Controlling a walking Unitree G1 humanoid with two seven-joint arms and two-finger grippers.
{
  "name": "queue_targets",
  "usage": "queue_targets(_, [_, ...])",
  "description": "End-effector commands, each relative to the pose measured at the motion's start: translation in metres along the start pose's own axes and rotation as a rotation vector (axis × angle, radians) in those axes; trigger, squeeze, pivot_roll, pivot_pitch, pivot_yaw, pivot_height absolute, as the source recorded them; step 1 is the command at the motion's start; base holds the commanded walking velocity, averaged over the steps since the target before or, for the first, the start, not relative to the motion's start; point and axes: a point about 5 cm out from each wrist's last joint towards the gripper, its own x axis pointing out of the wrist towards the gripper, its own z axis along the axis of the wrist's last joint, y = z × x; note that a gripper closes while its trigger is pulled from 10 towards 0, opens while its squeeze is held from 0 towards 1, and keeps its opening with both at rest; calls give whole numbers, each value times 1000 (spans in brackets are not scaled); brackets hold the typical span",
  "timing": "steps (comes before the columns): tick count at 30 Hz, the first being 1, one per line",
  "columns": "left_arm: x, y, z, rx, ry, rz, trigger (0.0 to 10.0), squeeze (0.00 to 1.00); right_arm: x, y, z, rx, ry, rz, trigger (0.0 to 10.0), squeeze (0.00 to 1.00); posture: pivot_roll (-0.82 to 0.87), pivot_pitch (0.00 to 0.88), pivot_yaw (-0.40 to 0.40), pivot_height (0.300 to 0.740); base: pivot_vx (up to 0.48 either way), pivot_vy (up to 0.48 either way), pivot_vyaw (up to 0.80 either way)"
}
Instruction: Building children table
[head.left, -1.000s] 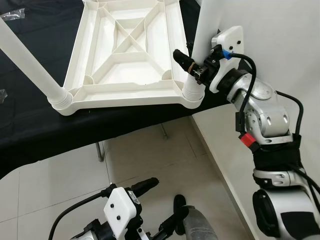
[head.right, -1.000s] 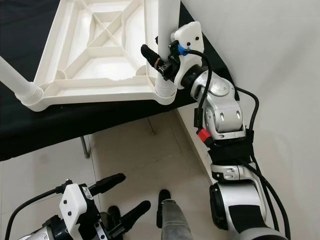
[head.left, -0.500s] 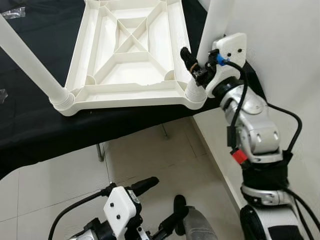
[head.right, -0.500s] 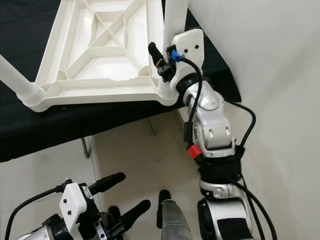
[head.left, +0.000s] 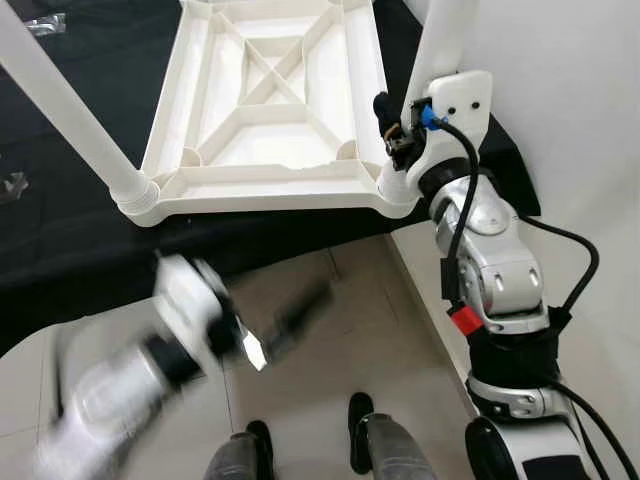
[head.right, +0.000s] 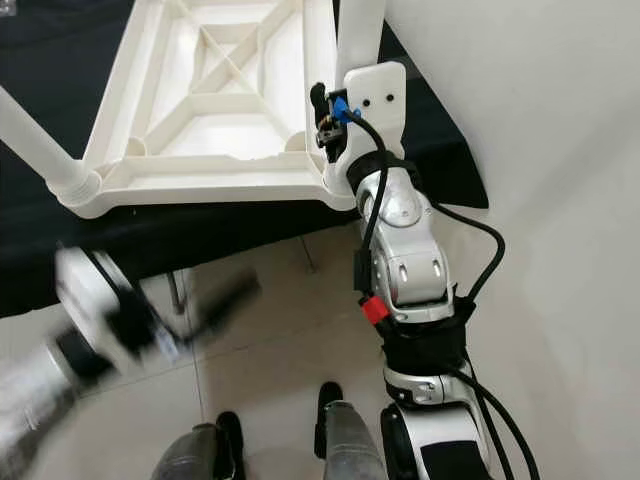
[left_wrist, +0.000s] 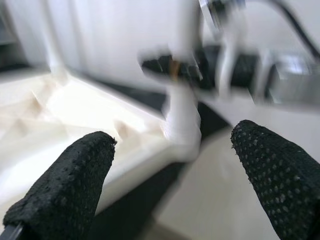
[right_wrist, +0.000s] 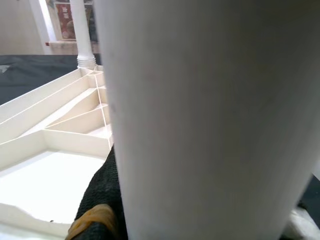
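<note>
A white plastic table top (head.left: 260, 190) lies upside down on a black-covered table (head.left: 60, 260), ribs facing up. A white leg (head.left: 440, 40) stands in its near right corner socket, and another leg (head.left: 60, 100) in the near left corner. My right gripper (head.left: 400, 120) is shut on the near right leg just above the socket; in the right wrist view one black finger (right_wrist: 102, 200) presses against that leg (right_wrist: 215, 120). My left gripper (head.left: 290, 315) is raised in front of the table's front edge, blurred by motion. Its fingers (left_wrist: 65, 190) stand wide open and hold nothing.
A white wall (head.left: 560, 100) runs close along the right side of the black-covered table. Tiled floor (head.left: 340, 300) lies in front, with my feet (head.left: 360, 450) at the bottom. A clear plastic wrapper (head.left: 45, 22) lies at the far left on the cloth.
My left arm has swung up from about table-top height toward the table's front edge. The right wrist has turned more upright while staying on the leg. The camera has shifted slightly.
</note>
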Motion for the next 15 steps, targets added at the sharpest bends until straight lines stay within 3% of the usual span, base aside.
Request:
queue_targets(1, [4, 7, 1, -23, 12, -38, 10000, 0, -5, 2, -36, -9, 182, -44, 10000, 0, 15, 354, 28, 740, 0, 0, 0])
queue_targets(7, [26, 13, 15, -20, -73, -92, 10000, 0, -7, 27, -36, 33, 194, -16, 10000, 0, 3, 349, 34, 740, 0, 0, 0])
queue_targets(10, [29, 13, 16, -31, -80, -102, 10000, 0, -7, 30, -35, 38, 192, -12, 10000, 0, 3, 349, 34, 740, 0, 0, 0])
queue_targets(15, [65, 27, 44, -139, -192, -253, 10000, 0, 0, 31, -29, 39, 168, -11, 10000, 0, 4, 332, 17, 740, 0, 0, 0])
